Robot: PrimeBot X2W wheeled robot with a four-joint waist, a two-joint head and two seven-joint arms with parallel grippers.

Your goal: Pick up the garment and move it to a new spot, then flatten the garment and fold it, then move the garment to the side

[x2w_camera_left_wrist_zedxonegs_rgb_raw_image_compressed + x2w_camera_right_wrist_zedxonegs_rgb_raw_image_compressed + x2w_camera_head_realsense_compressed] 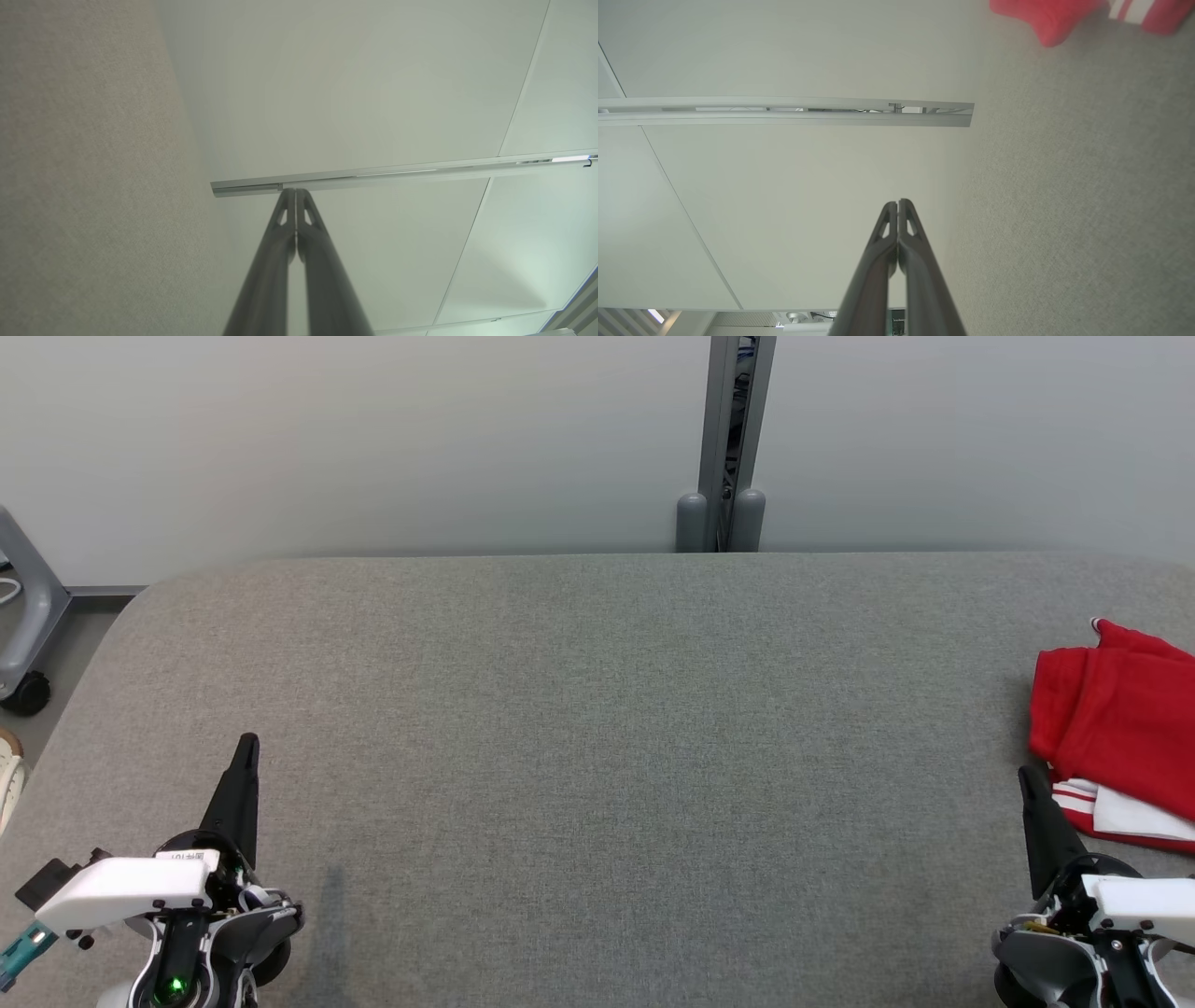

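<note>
The garment (1120,728) is red with white stripes and lies folded at the far right of the grey table (579,709), partly cut off by the picture's edge. A corner of this garment (1050,16) also shows at the top of the right wrist view. My right gripper (1024,773) is shut and empty at the lower right, its tips just left of the cloth's near edge. Its fingers (898,203) press together. At the lower left my left gripper (248,741) is shut too, far from the cloth, with both fingers (295,190) closed on nothing.
A pale wall runs behind the table, with a grey metal post (733,448) at its back edge. A grey wheeled frame (23,616) stands on the floor beyond the table's left end. A pale shoe (7,775) shows at the left border.
</note>
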